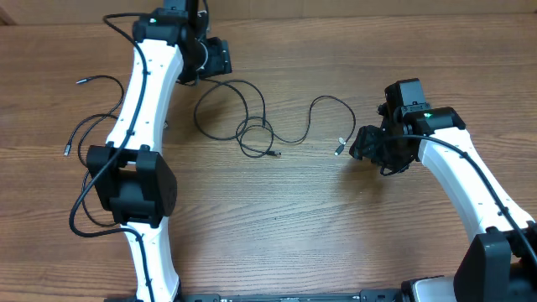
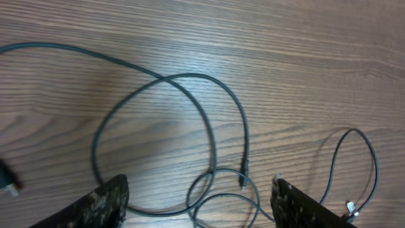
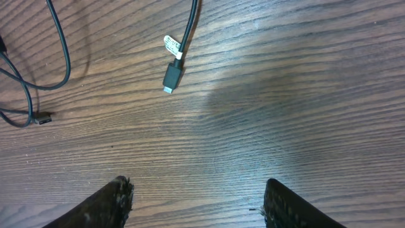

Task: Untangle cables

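A thin black cable (image 1: 243, 117) lies in overlapping loops at the table's middle, and one end carries a white-tagged plug (image 1: 340, 147). My left gripper (image 1: 216, 67) hovers at the loops' far left end. In the left wrist view it (image 2: 199, 190) stands open, with the crossing loops (image 2: 209, 145) and a small plug (image 2: 243, 180) lying on the wood between its fingers, untouched. My right gripper (image 1: 359, 144) sits just right of the tagged plug. In the right wrist view it (image 3: 199, 190) is open over bare wood, with the tagged plug (image 3: 172, 76) ahead of it.
Another thin black cable (image 1: 92, 126) with small plugs lies at the far left, partly under the left arm (image 1: 147, 92). A thicker black arm cable (image 1: 80, 214) loops beside the left arm's base. The table is brown wood (image 1: 294, 226).
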You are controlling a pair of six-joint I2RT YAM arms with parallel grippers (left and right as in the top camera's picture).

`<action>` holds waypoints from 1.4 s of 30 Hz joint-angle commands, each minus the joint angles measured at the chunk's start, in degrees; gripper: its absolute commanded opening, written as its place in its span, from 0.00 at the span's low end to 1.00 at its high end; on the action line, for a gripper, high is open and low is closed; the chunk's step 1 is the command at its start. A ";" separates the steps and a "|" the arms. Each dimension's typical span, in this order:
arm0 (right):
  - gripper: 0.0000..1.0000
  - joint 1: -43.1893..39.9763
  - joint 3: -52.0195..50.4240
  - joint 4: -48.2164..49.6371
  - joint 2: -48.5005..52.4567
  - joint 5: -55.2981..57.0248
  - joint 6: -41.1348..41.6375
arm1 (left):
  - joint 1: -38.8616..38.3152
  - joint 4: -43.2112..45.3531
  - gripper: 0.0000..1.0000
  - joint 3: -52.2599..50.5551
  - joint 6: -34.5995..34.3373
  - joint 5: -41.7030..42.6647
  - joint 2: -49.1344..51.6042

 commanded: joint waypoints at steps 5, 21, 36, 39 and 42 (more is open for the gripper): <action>0.65 -0.11 0.02 0.24 -0.04 0.57 -0.24 | -3.91 0.39 0.66 0.52 0.94 0.00 7.30; 0.66 -0.11 0.02 0.02 -0.04 0.57 -0.24 | -6.99 2.23 0.67 0.35 -1.53 -7.28 15.13; 0.65 -0.11 0.02 -0.24 -0.04 0.55 -0.22 | -9.09 0.57 0.64 0.15 -3.19 -11.87 16.87; 0.65 -0.11 0.02 -0.24 -0.04 0.55 -0.24 | -9.07 0.48 0.61 0.11 -3.17 -11.87 16.87; 0.65 -0.11 0.02 -0.39 -0.04 0.55 -0.22 | -9.11 0.42 0.60 -0.39 -3.19 -11.85 16.87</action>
